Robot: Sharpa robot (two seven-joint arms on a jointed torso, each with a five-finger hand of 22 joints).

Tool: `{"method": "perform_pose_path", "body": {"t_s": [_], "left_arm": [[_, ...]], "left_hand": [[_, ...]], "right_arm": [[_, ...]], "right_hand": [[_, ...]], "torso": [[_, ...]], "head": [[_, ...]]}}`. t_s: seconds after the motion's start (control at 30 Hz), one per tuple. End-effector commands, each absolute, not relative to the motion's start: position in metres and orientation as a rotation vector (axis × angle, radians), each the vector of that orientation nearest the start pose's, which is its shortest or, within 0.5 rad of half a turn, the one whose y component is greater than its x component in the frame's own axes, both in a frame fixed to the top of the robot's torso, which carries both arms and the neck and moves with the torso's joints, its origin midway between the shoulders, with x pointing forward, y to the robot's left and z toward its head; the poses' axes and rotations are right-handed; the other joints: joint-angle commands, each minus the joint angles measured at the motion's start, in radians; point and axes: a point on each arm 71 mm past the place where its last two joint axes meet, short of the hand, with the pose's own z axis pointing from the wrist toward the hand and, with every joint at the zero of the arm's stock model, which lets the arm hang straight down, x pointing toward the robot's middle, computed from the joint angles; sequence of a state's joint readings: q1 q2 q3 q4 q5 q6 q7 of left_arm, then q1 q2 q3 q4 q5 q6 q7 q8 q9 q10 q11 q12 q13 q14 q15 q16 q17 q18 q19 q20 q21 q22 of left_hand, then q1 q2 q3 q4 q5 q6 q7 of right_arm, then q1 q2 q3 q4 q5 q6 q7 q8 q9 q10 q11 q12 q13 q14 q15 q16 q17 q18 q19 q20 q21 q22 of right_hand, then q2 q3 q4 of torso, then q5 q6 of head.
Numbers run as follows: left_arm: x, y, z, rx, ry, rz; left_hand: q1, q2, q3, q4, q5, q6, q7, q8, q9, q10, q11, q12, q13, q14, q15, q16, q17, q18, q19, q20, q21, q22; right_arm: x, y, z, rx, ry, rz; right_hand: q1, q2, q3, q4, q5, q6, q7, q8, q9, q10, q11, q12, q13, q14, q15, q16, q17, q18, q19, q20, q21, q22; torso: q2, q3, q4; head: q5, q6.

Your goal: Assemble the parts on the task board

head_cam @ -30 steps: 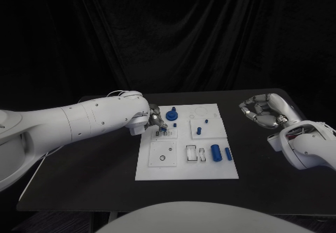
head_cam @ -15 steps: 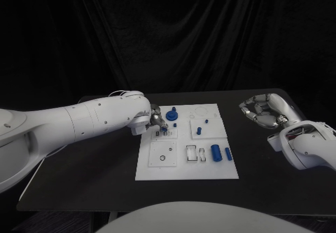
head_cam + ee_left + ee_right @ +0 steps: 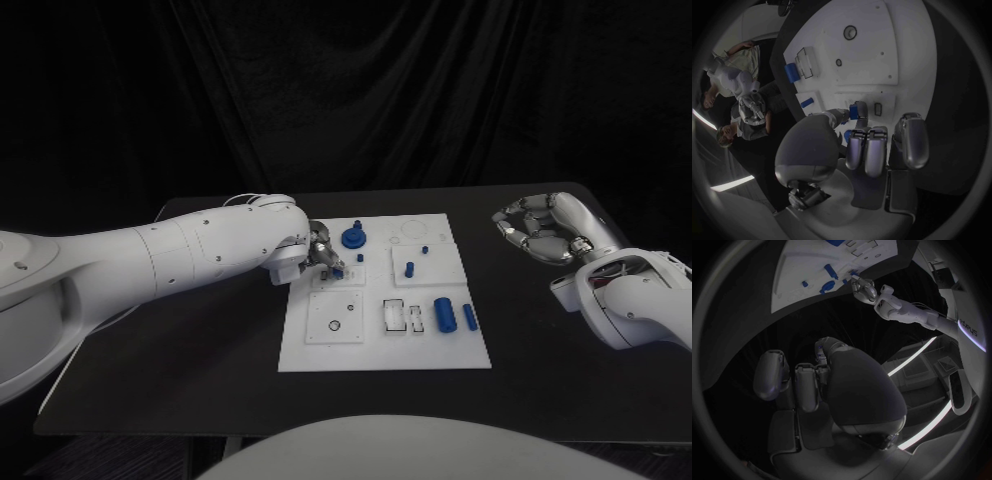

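The left hand stands over the white task board at its left edge, toward the far half. In the left wrist view a small blue piece sits pinched between the thumb and a fingertip, with the remaining fingers curled in toward the palm beside it. The blue piece is therefore already at the fingertips, not apart from them, and its long axis appears to run roughly upright, toward the board.

In the head view, the board panel below the hand carries a small dark slot, lying just left of the held piece. Whether the piece touches the board cannot be told.

The blue knob stands at about 1 o'clock from the left hand, near it. Two blue cylinders lie side by side at about 4 o'clock, well apart from the hand, their long axes running from 12 to 6.

The right hand rests off the board at the right of the table, fingers curled inward and holding nothing. The left hand is plainly the nearer to the slot.

Judgement: insertion of the held piece is the step in hand; alignment over the slot decides it.
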State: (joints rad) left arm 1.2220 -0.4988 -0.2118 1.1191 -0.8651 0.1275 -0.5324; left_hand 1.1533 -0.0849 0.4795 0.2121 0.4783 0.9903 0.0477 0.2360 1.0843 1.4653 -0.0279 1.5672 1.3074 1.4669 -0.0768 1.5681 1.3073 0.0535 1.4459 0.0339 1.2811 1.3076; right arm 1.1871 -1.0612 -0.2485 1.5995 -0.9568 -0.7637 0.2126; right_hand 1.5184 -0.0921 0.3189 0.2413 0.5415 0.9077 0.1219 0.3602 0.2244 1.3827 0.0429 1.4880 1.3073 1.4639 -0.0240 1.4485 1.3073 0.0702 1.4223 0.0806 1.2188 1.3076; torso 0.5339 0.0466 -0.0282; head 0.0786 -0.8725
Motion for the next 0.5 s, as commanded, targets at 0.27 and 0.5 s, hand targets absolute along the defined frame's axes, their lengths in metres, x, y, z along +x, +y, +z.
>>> {"method": "perform_pose_path", "body": {"t_s": [0.27, 0.5], "left_arm": [[0.5099, 0.1625, -0.2966, -0.339, 2.495, -0.339], [0.5092, 0.1640, -0.2987, -0.345, 2.494, -0.337]], "left_hand": [[0.002, 0.012, 0.006, -0.003, 0.000, -0.006, -0.005, -0.003, 0.000, 0.106, 0.000, 0.004, 0.263, 0.104, -0.001, 0.003, 0.263, 0.010, -0.005, 0.000, -0.004, 0.179], [0.002, 0.013, 0.008, -0.005, 0.000, -0.007, -0.004, -0.005, -0.001, 0.106, 0.001, 0.004, 0.263, 0.104, 0.000, 0.003, 0.263, 0.011, -0.007, 0.000, -0.008, 0.177]], "right_arm": [[0.4316, -0.2993, -0.2266, 0.321, 1.457, 0.749], [0.4316, -0.2990, -0.2266, 0.321, 1.457, 0.750]], "right_hand": [[-0.008, -0.002, 0.006, 0.001, 0.006, -0.008, -0.002, 0.003, -0.001, -0.006, -0.002, -0.002, 0.041, 0.053, -0.003, -0.002, 0.149, 0.010, -0.007, 0.000, -0.003, 0.157], [-0.008, -0.002, 0.006, 0.001, 0.006, -0.008, -0.002, 0.003, -0.001, -0.006, -0.002, -0.002, 0.041, 0.053, -0.003, -0.002, 0.149, 0.010, -0.007, 0.000, -0.003, 0.157]], "torso": [[0.000, 0.0001, 0.0002], [0.000, -0.0001, 0.0001]], "head": [[0.000, 0.000], [0.001, 0.000]]}}
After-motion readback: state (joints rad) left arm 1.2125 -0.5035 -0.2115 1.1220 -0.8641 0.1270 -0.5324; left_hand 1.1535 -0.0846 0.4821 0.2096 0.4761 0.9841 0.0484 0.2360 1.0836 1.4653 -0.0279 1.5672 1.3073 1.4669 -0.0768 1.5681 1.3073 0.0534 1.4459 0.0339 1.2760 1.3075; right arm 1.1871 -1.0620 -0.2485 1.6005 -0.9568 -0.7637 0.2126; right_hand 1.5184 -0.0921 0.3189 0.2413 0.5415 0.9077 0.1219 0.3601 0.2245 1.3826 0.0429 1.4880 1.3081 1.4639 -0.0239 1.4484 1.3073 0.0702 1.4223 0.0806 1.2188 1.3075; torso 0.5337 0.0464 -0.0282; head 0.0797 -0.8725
